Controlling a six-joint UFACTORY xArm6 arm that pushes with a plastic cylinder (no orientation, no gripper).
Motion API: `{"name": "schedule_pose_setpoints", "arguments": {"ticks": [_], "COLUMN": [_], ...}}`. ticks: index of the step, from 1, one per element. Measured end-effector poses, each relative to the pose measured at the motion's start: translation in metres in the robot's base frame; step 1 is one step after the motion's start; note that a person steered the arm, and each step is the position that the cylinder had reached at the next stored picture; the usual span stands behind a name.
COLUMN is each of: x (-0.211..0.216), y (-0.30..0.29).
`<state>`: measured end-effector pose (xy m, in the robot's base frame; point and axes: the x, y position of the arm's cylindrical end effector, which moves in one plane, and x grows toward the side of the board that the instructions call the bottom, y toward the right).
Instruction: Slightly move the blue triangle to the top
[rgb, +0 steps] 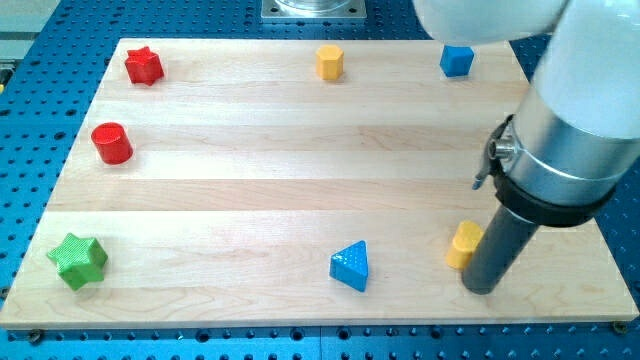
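Note:
The blue triangle (350, 266) lies near the view's bottom, a little right of centre, on the wooden board (300, 180). My tip (482, 289) rests on the board to the triangle's right, well apart from it. A yellow block (463, 244) sits just left of the rod, touching or almost touching it, between the rod and the triangle but a little higher in the view.
A red star (144, 66) is at the top left, a red cylinder (112, 143) below it, a green star (78, 260) at the bottom left. A yellow hexagonal block (330, 62) and a blue cube (456, 60) sit along the top edge. The arm's bulk covers the right side.

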<state>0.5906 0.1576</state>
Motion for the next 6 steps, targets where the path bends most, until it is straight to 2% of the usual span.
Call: {"name": "schedule_pose_setpoints", "arguments": {"ticks": [1, 2, 4, 6], "x": [-0.008, -0.040, 0.027, 0.024], "y": [-0.016, -0.018, 0.010, -0.067]}}
